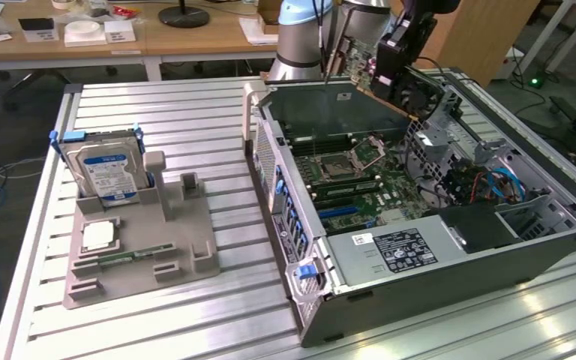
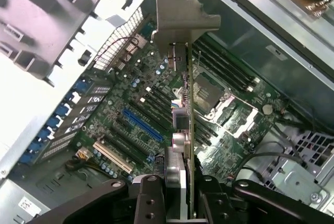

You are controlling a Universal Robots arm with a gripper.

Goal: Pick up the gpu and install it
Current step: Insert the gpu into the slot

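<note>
My arm (image 1: 303, 34) stands at the far side of the exterior view, its grey and pale-blue column upright. My wrist (image 1: 420, 15) comes down from above, tipped a little toward the exterior view's left. It carries my gripper (image 1: 393, 64), which points downward and hangs in the air, touching nothing below. My two dark fingers (image 2: 148, 195) are drawn in to a narrow gap (not fully together) and press on the flat sides of the gpu (image 2: 181, 130). It sits edge-on between them, reaching straight out from my fingertips.
</note>
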